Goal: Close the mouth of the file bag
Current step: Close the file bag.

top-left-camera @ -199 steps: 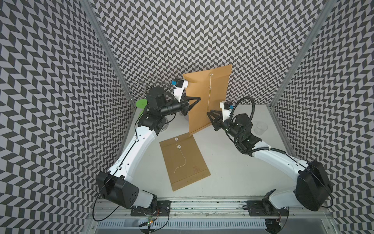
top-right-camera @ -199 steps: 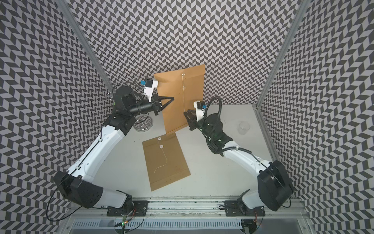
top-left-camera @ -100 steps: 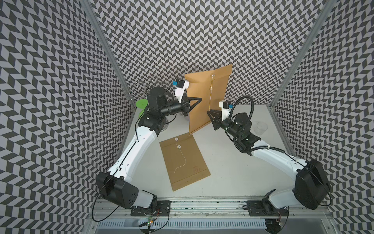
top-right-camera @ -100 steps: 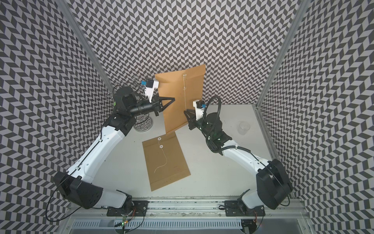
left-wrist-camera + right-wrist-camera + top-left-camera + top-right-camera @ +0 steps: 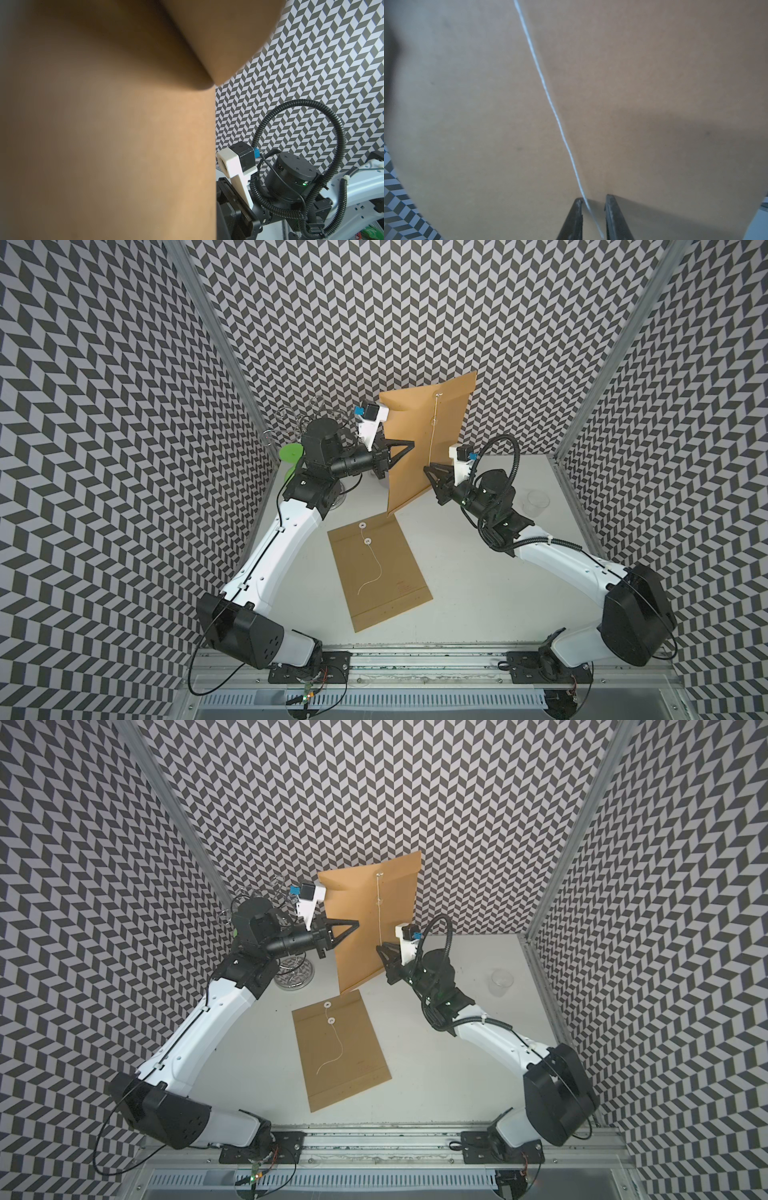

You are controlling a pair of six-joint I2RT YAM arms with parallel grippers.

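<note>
a second bag [image 5: 395,568] lies flat on the table [image 5: 478,593] at centre frame in both top views. its two buttons sit at its upper end, its loose string curls down its face, and its long axis runs from upper left to lower right. a clear cup [image 5: 536,504] stands at the right, well apart from both bags. a wire stand [image 5: 293,973] sits at the left behind the left arm, beside something green [image 5: 291,452]. nothing lies between the grippers and the raised bag.

the left arm reaches up from the lower left with its forearm level. the left gripper [image 5: 411,443] is clamped shut on the left edge of the bag [image 5: 411,414]. the right arm comes in low from the lower right, wrist tipped up toward the bag's face. in the right wrist view the right gripper [image 5: 593,199] has its jaws a little apart. the string [image 5: 550,104] runs between the fingers [image 5: 577,216], close to one of them and not pinched.

the bag stands on end at upper centre of the frame, held up by the left gripper. its long axis is near vertical, leaning right at the top. its flap end is up, and the face with the string is turned toward the right arm. the string [image 5: 432,439] hangs straight down from the top button. the bag's lower corner comes down just above the flat bag; i cannot tell whether it touches the table.
</note>
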